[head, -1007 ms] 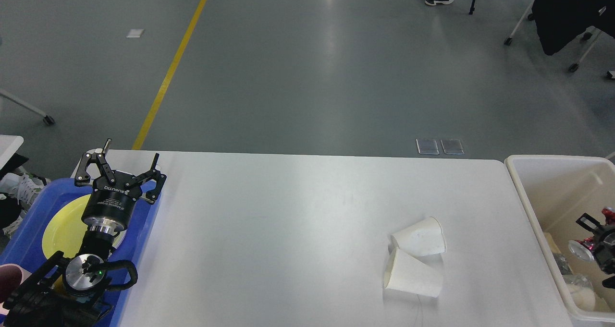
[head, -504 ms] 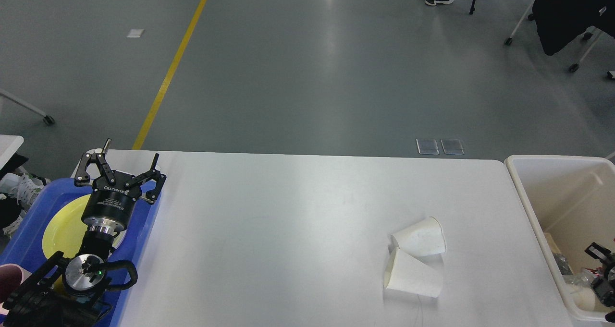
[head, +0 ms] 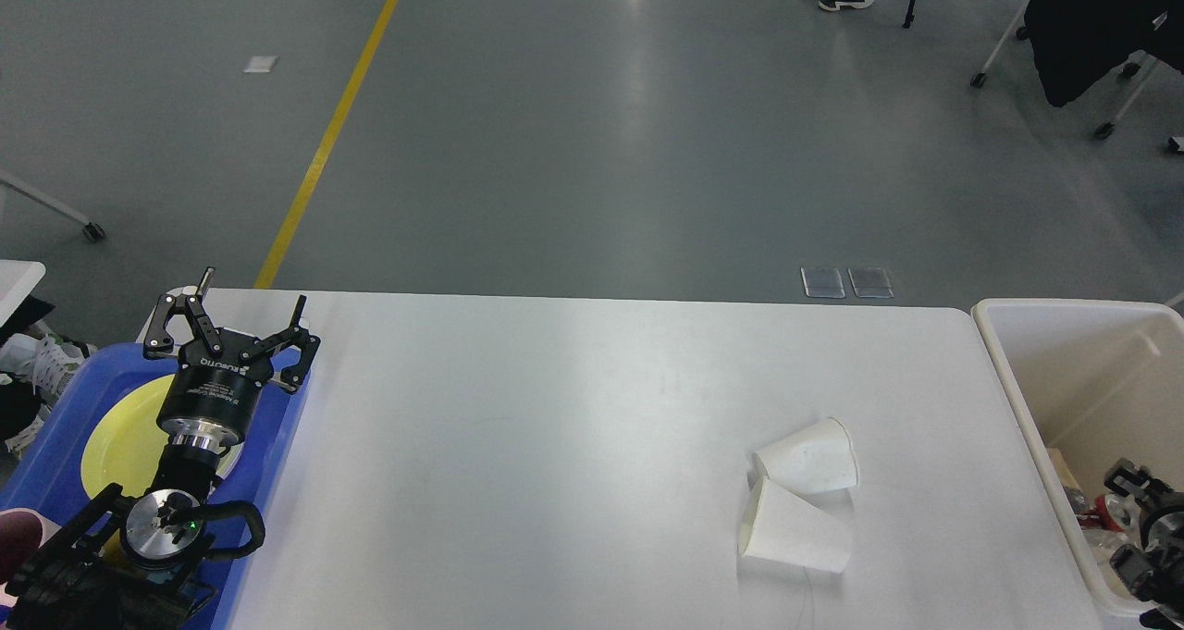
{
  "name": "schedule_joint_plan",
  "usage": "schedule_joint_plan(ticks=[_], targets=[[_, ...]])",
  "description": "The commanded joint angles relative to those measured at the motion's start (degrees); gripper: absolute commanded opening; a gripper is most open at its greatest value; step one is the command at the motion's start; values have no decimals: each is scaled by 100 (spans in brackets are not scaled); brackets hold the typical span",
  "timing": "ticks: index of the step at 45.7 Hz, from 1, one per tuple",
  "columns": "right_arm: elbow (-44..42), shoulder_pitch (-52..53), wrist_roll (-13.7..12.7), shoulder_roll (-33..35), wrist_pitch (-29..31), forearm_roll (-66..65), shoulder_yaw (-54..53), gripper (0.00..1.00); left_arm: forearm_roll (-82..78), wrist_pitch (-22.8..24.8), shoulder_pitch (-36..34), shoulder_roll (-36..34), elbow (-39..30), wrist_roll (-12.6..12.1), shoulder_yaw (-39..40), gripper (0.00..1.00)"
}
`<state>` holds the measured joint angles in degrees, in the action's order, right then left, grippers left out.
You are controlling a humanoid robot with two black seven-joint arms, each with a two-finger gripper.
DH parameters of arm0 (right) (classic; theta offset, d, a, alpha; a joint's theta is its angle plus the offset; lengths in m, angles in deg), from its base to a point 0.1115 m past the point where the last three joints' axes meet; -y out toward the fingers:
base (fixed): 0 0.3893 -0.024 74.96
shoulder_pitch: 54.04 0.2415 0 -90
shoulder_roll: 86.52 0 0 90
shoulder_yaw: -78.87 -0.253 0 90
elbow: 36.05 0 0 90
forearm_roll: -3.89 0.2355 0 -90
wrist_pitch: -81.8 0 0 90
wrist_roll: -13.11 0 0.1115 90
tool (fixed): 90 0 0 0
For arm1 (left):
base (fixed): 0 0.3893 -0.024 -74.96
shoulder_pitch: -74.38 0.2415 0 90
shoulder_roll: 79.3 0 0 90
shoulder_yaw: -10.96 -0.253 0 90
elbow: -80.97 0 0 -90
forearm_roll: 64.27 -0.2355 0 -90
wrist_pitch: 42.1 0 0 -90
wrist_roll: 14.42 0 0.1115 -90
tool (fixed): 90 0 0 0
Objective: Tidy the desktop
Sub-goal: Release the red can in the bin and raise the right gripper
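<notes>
The white desktop [head: 555, 445] holds two white paper cups lying on their sides, touching: one [head: 809, 463] farther back and one [head: 794, 533] nearer to me. My left gripper [head: 252, 290] is open and empty, and stands over the far right corner of the blue tray [head: 55, 445], away from the cups. My right gripper [head: 1142, 519] is low inside the cream bin [head: 1064, 308] at the right edge. It is dark and partly cut off, so I cannot make out its fingers. A small red and silver item [head: 1105, 508] lies in the bin beside it.
A yellow plate [head: 120, 436] lies in the blue tray under my left arm. The cream bin stands off the desktop's right end with some rubbish at its bottom. Beyond the far edge is grey floor with a yellow line [head: 324, 149] and chair legs.
My right gripper has sunk lower in the bin towards the near edge, then shifted slightly left. The left arm and the cups have not moved.
</notes>
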<state>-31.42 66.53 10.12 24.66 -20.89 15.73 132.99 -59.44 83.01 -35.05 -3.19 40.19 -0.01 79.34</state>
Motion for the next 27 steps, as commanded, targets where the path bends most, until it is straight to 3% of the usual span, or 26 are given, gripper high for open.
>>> schedule_joint_plan(ticks=[1,6,15,23,27], targets=[[143,99,27,35,117,-7,10,100,0,5,0,0,0,0,0,96],[336,450,18,141,380,-7,10,100,0,5,0,0,0,0,0,96],[1451,2066,-79,475,1601,-261,255,100,0,-4,0,0,0,0,0,96],[2453,3297,-527,414,2155,-552,914,100,0,-4,0,0,0,0,0,96],[2902,3947,-562,370,2410,-560,1082,100,0,-4,0,0,0,0,0,96]])
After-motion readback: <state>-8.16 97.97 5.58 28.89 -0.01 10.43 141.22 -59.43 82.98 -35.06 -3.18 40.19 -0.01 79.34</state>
